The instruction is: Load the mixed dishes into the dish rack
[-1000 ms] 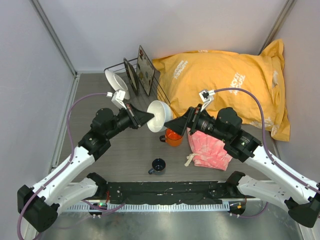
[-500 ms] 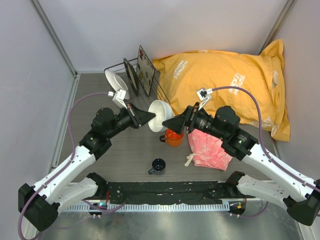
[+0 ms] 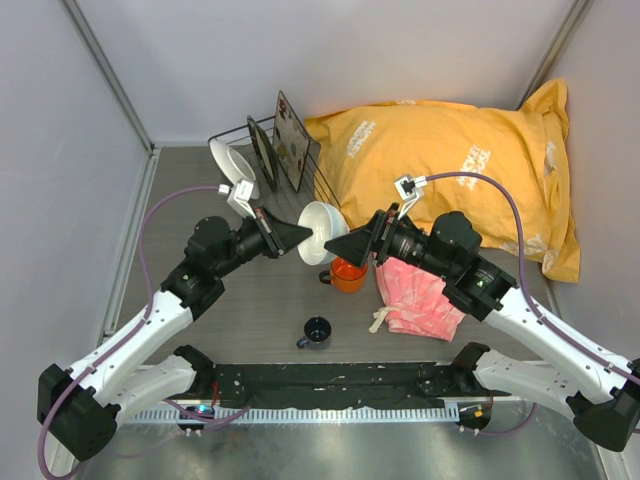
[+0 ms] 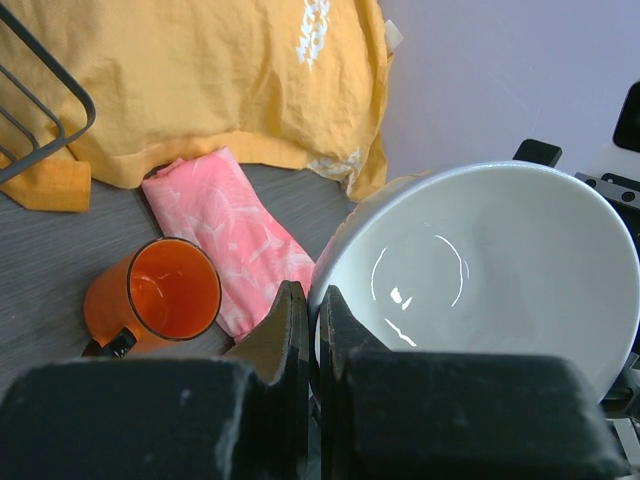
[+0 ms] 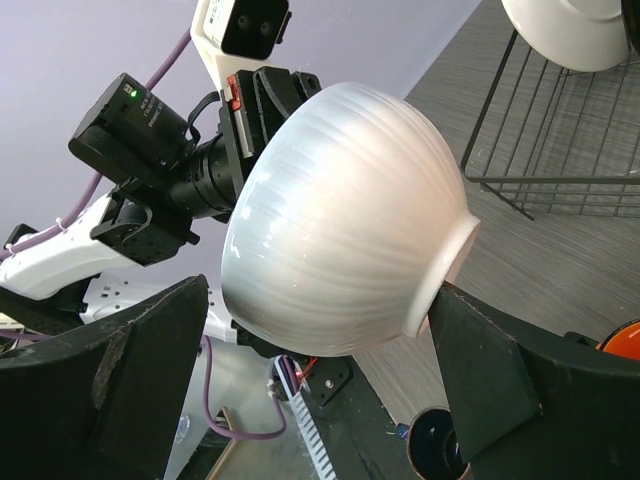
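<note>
My left gripper point(image 3: 303, 236) is shut on the rim of the white bowl point(image 3: 320, 231), holding it tilted in the air above the table. In the left wrist view the two jaws point(image 4: 312, 296) pinch the bowl's point(image 4: 480, 260) edge. My right gripper point(image 3: 334, 246) is open, and its fingers stand on either side of the bowl point(image 5: 340, 220); I cannot tell whether they touch it. The dish rack point(image 3: 228, 133) at the back holds a white plate point(image 3: 232, 166), a brown-centred plate point(image 3: 265, 152) and a square dark tray point(image 3: 292, 140). The orange mug point(image 3: 348, 274) and the small dark-blue cup point(image 3: 317, 331) stand on the table.
A big yellow bag point(image 3: 450, 160) fills the back right, right beside the rack. A pink cloth point(image 3: 415, 296) lies next to the mug, under my right arm. Grey walls close in the left and the back.
My right gripper has barely moved. The left gripper and the bowl have shifted only a little.
</note>
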`<state>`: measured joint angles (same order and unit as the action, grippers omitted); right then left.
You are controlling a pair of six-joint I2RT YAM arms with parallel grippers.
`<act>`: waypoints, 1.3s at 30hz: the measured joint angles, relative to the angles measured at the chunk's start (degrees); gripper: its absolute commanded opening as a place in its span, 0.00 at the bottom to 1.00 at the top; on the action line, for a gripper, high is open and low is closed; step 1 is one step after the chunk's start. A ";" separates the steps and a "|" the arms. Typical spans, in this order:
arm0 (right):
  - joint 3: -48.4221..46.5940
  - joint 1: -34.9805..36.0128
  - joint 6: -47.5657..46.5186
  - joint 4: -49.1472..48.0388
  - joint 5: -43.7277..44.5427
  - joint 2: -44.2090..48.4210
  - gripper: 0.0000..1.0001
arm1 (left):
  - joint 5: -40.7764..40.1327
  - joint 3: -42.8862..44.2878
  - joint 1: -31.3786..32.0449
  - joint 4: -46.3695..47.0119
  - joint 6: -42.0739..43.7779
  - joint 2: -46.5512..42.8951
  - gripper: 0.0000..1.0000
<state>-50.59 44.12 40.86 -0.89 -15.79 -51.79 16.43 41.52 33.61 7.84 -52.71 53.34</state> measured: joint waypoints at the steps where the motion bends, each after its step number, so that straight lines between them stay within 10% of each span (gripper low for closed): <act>1: 0.00 0.00 0.00 -0.04 0.00 0.00 0.96 | 0.02 -0.09 0.00 0.17 -0.04 0.02 0.00; 22: 0.90 -0.48 1.64 -1.33 0.70 -0.76 0.89 | 0.09 -0.22 -0.02 0.81 0.17 0.90 0.00; 39: 1.44 -1.01 3.06 -1.31 1.68 -1.40 0.54 | -0.11 -0.22 -0.37 0.94 0.37 2.12 0.00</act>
<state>-49.15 43.11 43.92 -2.20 -14.11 -53.19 16.32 41.30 33.23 8.78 -52.34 55.46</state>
